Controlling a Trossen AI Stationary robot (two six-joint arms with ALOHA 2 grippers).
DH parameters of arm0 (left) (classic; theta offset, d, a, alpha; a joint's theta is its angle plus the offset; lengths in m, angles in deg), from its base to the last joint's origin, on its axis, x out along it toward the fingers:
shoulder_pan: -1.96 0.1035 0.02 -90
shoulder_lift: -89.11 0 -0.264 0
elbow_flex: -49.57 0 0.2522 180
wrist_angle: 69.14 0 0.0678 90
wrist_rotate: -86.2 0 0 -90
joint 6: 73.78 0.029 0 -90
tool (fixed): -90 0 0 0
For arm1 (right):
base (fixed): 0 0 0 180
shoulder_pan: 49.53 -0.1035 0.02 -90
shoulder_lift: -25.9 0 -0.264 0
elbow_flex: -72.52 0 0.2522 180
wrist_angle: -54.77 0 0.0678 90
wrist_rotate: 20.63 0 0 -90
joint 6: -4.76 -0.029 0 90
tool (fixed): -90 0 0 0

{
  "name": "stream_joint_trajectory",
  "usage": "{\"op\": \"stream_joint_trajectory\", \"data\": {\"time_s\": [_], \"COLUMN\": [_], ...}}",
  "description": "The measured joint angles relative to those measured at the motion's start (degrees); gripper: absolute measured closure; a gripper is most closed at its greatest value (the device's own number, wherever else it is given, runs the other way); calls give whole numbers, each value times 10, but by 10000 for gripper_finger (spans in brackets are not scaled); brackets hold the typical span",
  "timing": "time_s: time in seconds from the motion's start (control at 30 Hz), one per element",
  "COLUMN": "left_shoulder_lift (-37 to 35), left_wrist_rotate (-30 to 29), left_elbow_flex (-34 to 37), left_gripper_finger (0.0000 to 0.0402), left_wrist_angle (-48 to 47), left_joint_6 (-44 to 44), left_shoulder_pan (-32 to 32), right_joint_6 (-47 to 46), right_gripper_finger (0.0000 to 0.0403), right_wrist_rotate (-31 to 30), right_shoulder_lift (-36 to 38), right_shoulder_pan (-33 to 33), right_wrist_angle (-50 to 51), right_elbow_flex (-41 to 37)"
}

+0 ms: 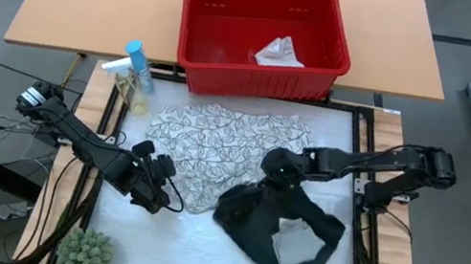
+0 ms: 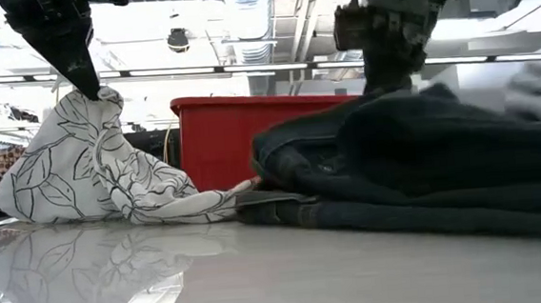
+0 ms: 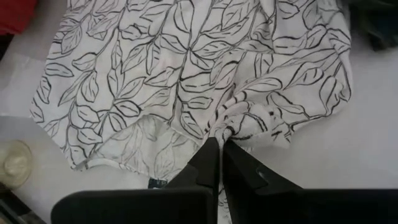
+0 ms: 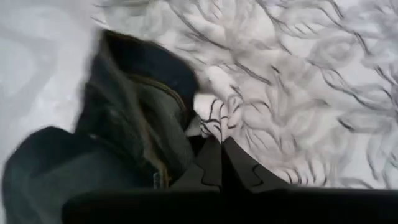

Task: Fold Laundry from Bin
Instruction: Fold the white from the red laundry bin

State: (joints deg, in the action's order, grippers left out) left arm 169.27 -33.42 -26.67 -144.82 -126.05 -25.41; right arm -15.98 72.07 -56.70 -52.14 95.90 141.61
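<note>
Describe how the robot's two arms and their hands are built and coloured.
Both arms are dark, nearly black, built of slim jointed segments with bulkier housings at the joints. The left arm has a pale ringed fitting near its base, and thin black cables loop beside the left hand. The right arm ends in a rounded black wrist at the right hand. In the wrist views each hand shows two flat, tapering black fingers.

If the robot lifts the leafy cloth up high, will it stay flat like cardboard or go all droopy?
Probably droopy. Where the left gripper pinches the leafy cloth, it bunches into wrinkles, and in the low view it hangs from that pinch like a little tent. It also looks thin and light, so it would likely slide along the table if dragged.
</note>
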Motion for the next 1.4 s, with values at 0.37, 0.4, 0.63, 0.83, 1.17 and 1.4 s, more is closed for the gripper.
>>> {"op": "stream_joint_trajectory", "data": {"time_s": [0.37, 0.4, 0.63, 0.83, 1.17, 1.4], "left_shoulder_lift": [0, 0, 0, 0, 1, 1], "left_wrist_rotate": [4, 4, 4, 3, -3, -10], "left_elbow_flex": [0, 0, 0, 0, 0, 0], "left_gripper_finger": [401, 401, 401, 401, 401, 401], "left_wrist_angle": [-2, -2, -3, -3, -1, 1], "left_joint_6": [1, 1, 1, -9, -10, -24], "left_shoulder_pan": [-1, -1, -1, -1, -1, -1], "right_joint_6": [-16, -13, -29, -14, 15, 22], "right_gripper_finger": [384, 384, 357, 255, 148, 243], "right_wrist_rotate": [59, 46, 10, 21, 127, 144], "right_shoulder_lift": [-27, -26, -28, -27, -24, -59], "right_shoulder_pan": [-57, -50, 10, 14, -10, -58], "right_wrist_angle": [3, -3, -40, -52, -70, -27], "right_elbow_flex": [-50, -46, -30, -30, 29, 31]}}
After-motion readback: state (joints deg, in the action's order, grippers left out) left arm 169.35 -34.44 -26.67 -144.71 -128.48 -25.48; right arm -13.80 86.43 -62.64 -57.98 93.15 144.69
